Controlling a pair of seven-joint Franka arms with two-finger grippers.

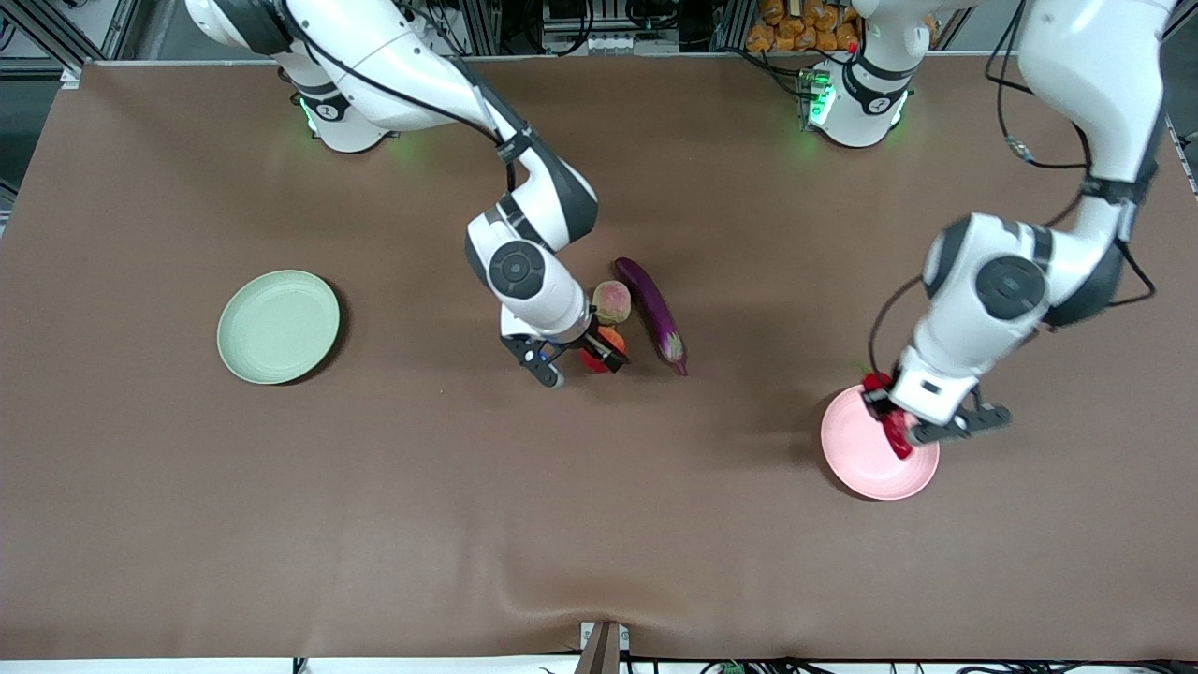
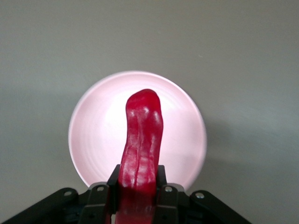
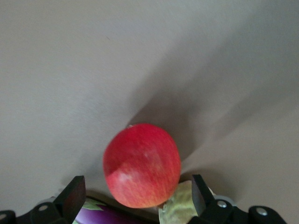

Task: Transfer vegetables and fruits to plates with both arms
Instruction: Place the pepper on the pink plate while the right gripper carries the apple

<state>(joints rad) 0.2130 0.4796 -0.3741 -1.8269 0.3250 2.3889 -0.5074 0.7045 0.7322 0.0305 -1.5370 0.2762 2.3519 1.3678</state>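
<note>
My left gripper is shut on the red chili pepper and holds it over the pale pink plate. In the left wrist view the chili pepper sticks out from between the fingers above the pink plate. My right gripper is open, one finger on each side of the round red fruit on the table. The right wrist view shows that fruit between the fingers with gaps on both sides. The peach-like fruit and the purple eggplant lie just beside it. The pale green plate holds nothing.
The brown table cover has open room nearer the front camera. The eggplant and the peach-like fruit sit close to my right gripper's fingers. The green plate lies toward the right arm's end, the pink plate toward the left arm's end.
</note>
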